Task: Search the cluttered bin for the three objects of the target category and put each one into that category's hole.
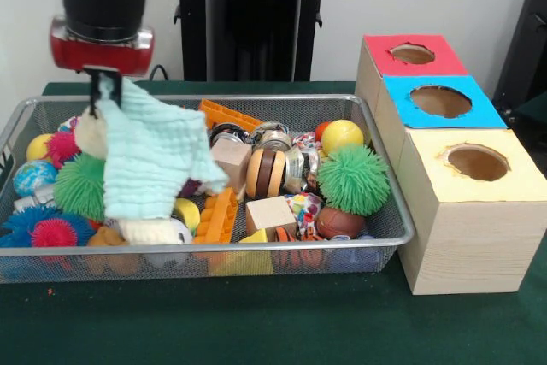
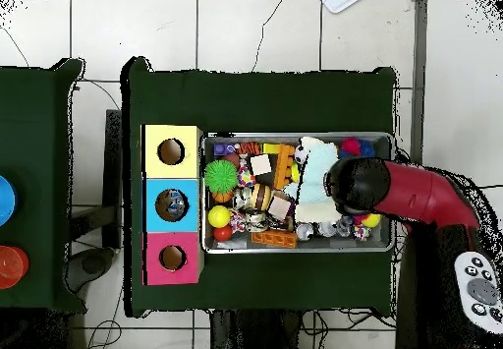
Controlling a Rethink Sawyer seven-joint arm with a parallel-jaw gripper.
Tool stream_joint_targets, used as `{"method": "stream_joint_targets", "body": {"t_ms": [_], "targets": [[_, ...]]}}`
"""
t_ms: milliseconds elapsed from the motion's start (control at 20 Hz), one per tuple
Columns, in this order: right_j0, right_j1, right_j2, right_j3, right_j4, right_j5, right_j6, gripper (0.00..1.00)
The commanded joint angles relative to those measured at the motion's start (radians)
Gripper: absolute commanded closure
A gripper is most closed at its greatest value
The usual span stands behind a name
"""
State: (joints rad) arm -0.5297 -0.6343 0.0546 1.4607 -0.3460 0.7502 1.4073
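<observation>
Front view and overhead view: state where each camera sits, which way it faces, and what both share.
Front view: across the table, facing the robot; the arm descends top left, the gripper holding up a pale green cloth over the bin.
Overhead view: above the table, looking straight down; the red arm enters from the right.
Shared: bin, cloth, three coloured boxes.

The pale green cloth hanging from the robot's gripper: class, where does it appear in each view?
Front view: the pale green cloth hangs left of centre, over the bin's left half.
Overhead view: the cloth lies right of centre, beside the arm.
Shared landmark: the big green spiky ball.
</observation>
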Motion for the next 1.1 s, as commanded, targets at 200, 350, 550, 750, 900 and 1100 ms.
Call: {"method": "stream_joint_targets", "body": {"t_ms": [200,350,550,750,900,1100], "targets": [[-0.055,0.061,0.193,0.019,-0.076,0.065,-0.252,1.0],[-0.053,0.073,0.208,0.022,-0.078,0.062,-0.216,1.0],[-0.047,0.072,0.213,0.035,-0.082,0.05,-0.183,1.0],[-0.045,0.067,0.216,0.047,-0.087,0.047,-0.165,1.0],[-0.044,0.063,0.218,0.048,-0.092,0.051,-0.16,1.0],[-0.054,0.06,0.235,0.072,-0.078,0.034,-0.143,1.0]]}}
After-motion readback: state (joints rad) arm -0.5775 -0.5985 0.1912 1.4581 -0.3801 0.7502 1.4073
